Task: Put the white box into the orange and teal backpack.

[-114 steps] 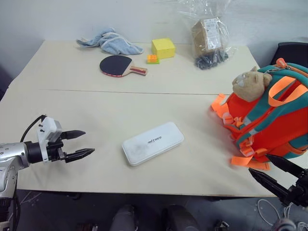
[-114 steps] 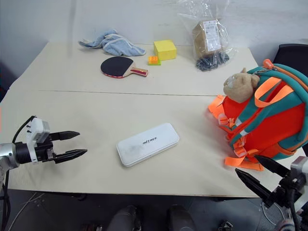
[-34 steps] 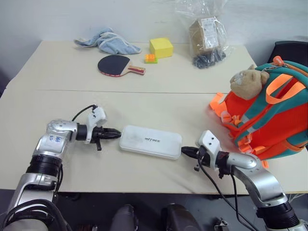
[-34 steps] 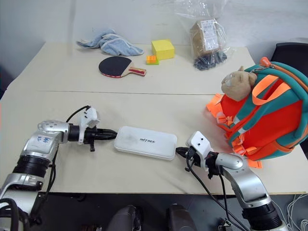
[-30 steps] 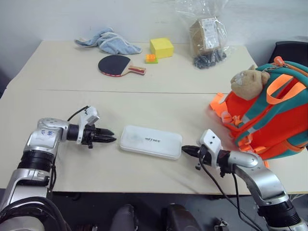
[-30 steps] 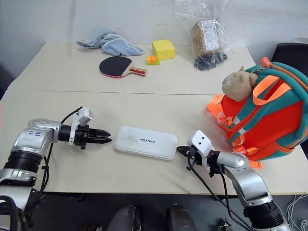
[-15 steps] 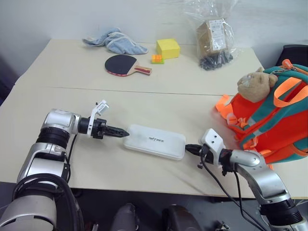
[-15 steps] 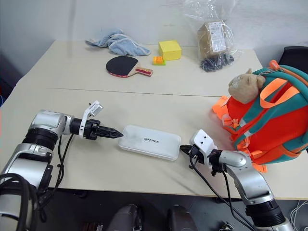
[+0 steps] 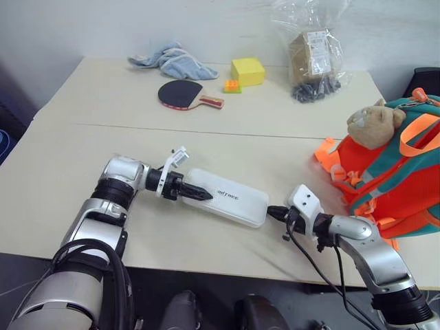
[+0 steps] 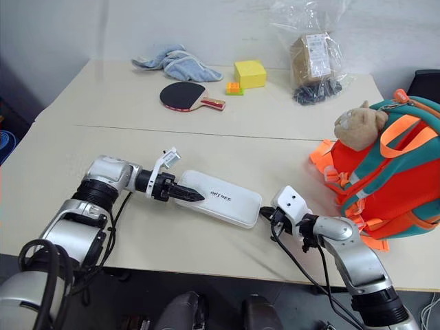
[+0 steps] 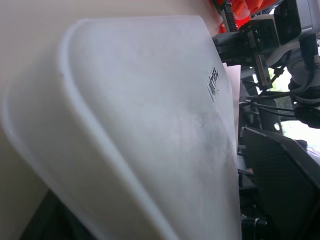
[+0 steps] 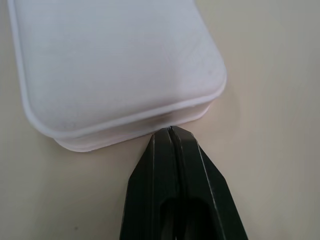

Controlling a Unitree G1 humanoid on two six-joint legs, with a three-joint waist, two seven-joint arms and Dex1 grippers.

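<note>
The white box (image 9: 228,198) is seen lying flat near the front edge of the desk (image 9: 82,103), well short of the orange and teal backpack (image 9: 395,179) standing at the right edge. The right claw (image 12: 171,131) is pressed together, its tips set against the box's right end as a stop. The left claw (image 10: 196,196) is at the box's left end; its fingers are parted around the rim. A clean pickup is likely to be helped if the left fingers are closed on the thin end, one above and one under, while the right tip is kept firm so the box is not pushed away. Only once a firm grip is made should it be lifted towards the backpack.
</note>
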